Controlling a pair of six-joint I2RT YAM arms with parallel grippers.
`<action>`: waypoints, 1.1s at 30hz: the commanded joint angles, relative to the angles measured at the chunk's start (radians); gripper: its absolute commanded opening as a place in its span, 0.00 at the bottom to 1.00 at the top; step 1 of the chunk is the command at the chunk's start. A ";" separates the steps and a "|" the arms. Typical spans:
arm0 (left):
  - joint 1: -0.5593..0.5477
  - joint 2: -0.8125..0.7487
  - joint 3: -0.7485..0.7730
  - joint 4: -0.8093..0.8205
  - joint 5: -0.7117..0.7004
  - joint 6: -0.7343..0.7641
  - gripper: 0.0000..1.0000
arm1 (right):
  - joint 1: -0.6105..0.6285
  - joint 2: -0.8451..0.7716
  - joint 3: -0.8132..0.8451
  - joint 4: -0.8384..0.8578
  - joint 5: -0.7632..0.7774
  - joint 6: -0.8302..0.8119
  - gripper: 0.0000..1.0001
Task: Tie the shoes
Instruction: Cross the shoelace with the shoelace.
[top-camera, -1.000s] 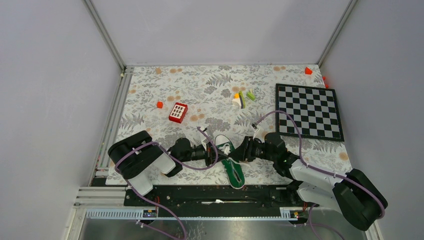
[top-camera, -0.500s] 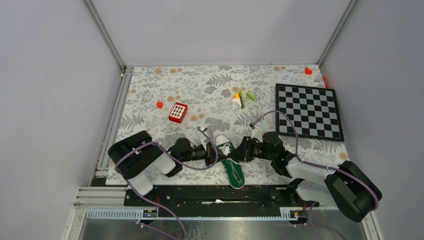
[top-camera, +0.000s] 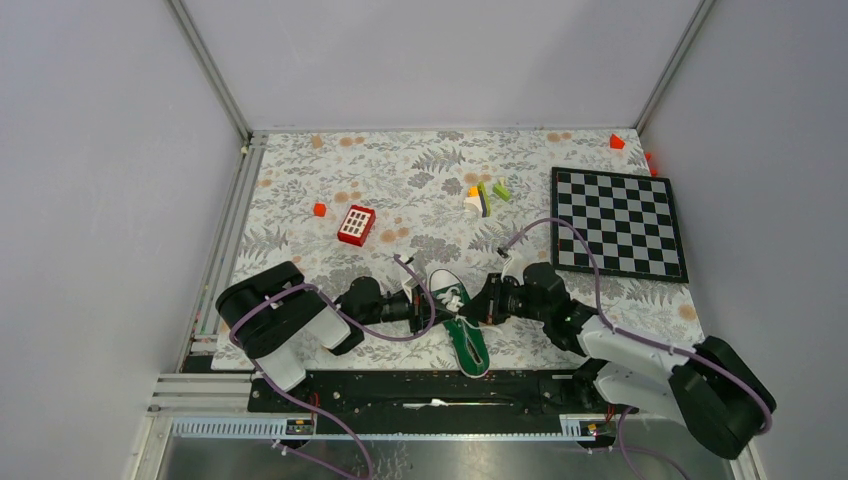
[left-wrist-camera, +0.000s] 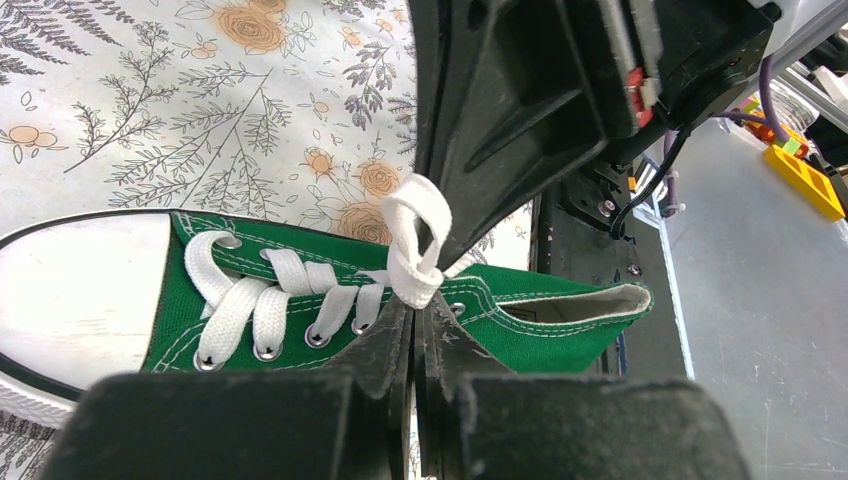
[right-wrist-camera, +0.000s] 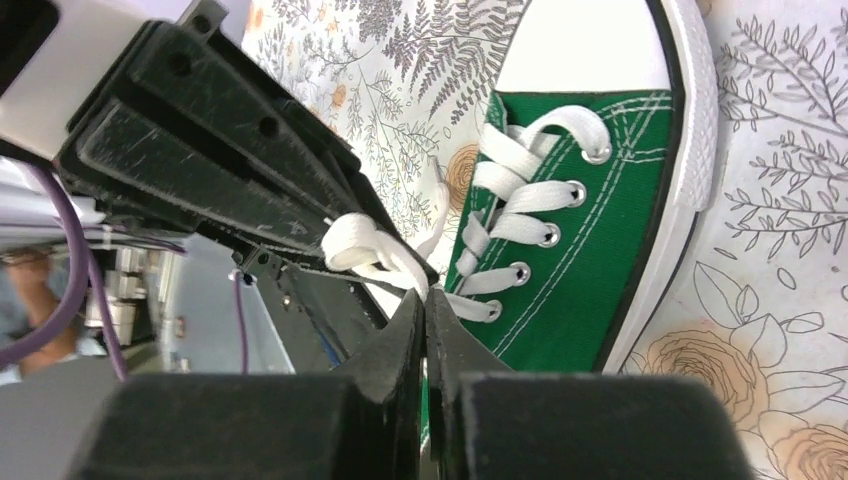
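Green sneaker (top-camera: 460, 322), white laces (left-wrist-camera: 416, 238) pinched in left gripper (left-wrist-camera: 415, 318), right gripper (right-wrist-camera: 425, 300)

**Both grippers pinched shut, tips facing**

The left black two-finger gripper (top-camera: 428, 306) is reaching rightward from the black-and-white left arm (top-camera: 285, 320), which is folding low at the near left. Its fingers (left-wrist-camera: 385, 345) are pressing flat together, nipping a white flat shoelace (left-wrist-camera: 412, 280) at their tips. The right black two-finger gripper (top-camera: 478, 304) is pointing leftward from the black-and-white right arm (top-camera: 640, 360), which is stretching in low from the near right. Its fingers (right-wrist-camera: 400, 340) are likewise clamping the lace. The two grippers are facing each other, tips nearly meeting.
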 joint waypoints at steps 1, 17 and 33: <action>-0.001 -0.017 -0.007 0.081 0.037 -0.019 0.00 | 0.065 -0.116 0.067 -0.192 0.171 -0.153 0.00; -0.009 0.007 0.008 0.086 0.031 -0.064 0.00 | 0.340 -0.167 0.078 -0.224 0.634 -0.188 0.00; -0.010 0.008 0.000 0.087 0.039 -0.059 0.00 | 0.479 -0.068 0.141 -0.227 0.985 -0.181 0.12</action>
